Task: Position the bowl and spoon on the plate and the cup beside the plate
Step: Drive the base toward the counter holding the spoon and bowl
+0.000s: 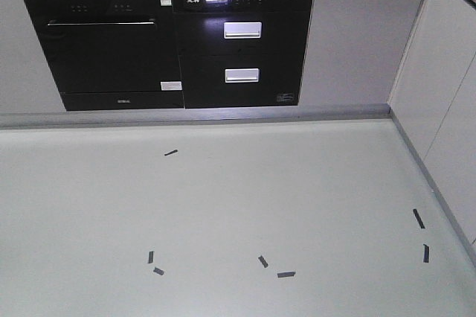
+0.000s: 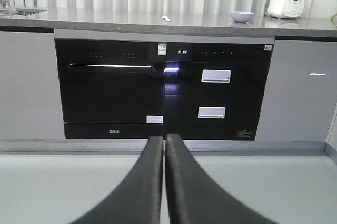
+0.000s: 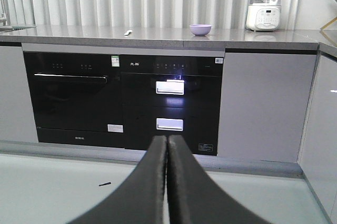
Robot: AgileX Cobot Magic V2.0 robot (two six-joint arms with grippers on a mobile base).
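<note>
Much floor (image 1: 238,213) separates the robot from the worktop (image 2: 105,21), so I judge it should drive up squarely before reaching. Two claws, left claw (image 2: 164,139) and right claw (image 3: 167,139), are pressed closed, holding nothing. One bowl (image 2: 242,16) and one spoon (image 2: 166,18) lie apart on the worktop; no plate or cup shows in any view
</note>
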